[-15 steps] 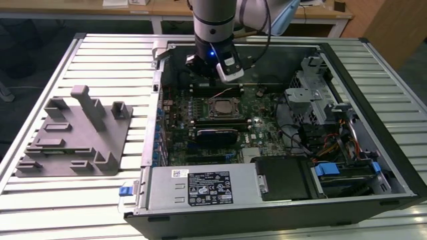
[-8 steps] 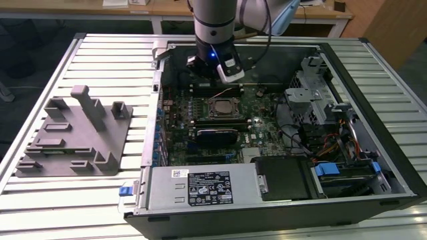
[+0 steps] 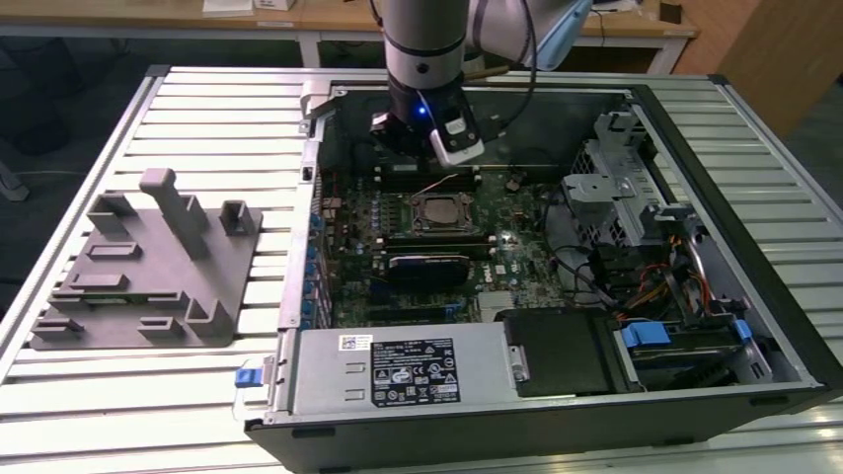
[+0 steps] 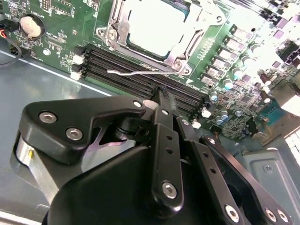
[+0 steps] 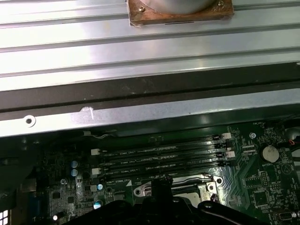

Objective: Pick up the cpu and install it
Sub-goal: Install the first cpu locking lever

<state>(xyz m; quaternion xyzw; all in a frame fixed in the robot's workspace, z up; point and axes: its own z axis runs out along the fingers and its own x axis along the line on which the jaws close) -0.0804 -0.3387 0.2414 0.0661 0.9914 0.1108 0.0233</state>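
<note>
The cpu [image 3: 436,210] lies flat inside the black and metal socket frame [image 3: 411,225] on the motherboard, in the middle of the open computer case. Its pale silver top [image 4: 152,22] shows in the second wrist view, ringed by the metal frame [image 4: 123,43], with a thin wire lever [image 4: 136,71] lying beside it. My gripper [image 3: 421,150] hangs over the memory slots [image 4: 136,63] just behind the socket, a short way above the board. Its black fingers [image 4: 163,96] are shut together with nothing between them. In the first wrist view the gripper [image 5: 160,186] sits beside the socket [image 5: 190,194].
The case's metal walls [image 3: 306,148] surround the board. A drive cage [image 3: 617,188] and cables stand at the exterior view's right, and a power supply [image 3: 395,370] at the front. A grey fixture [image 3: 145,267] rests on the slatted table [image 3: 197,99] at the exterior view's left.
</note>
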